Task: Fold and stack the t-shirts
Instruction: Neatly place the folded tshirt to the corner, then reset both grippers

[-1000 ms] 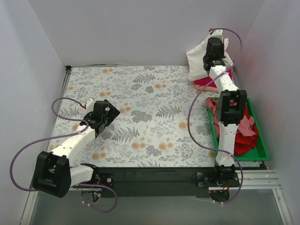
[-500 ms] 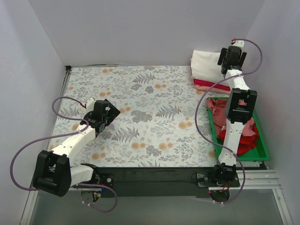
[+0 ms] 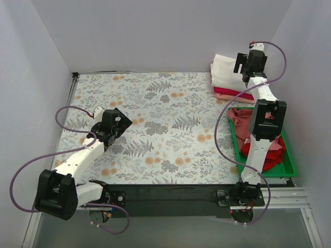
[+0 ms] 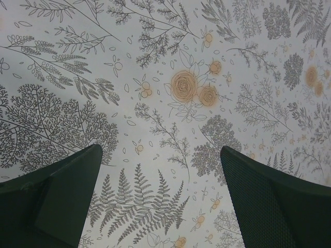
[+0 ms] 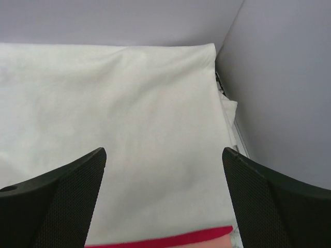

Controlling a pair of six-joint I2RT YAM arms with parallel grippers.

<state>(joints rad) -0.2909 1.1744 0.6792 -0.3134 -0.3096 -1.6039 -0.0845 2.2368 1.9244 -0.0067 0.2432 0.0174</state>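
Three folded layers make up the stack in the far right corner of the counter: a cream-white cloth t-shirt on top, a magenta one under it, and a pale pink edge at the bottom. The right gripper hovers just above the cream-white top, fingers apart and holding nothing, so the placing step looks finished. The left gripper hangs spread and empty over the floral-patterned tablecloth, well apart from any garment. A crumpled dusty-pink t-shirt and a crumpled red t-shirt lie in the green plastic tray. The next move probably calls for the right arm to swing to the tray, pinch one loose shirt, and bring it to the open middle for spreading.
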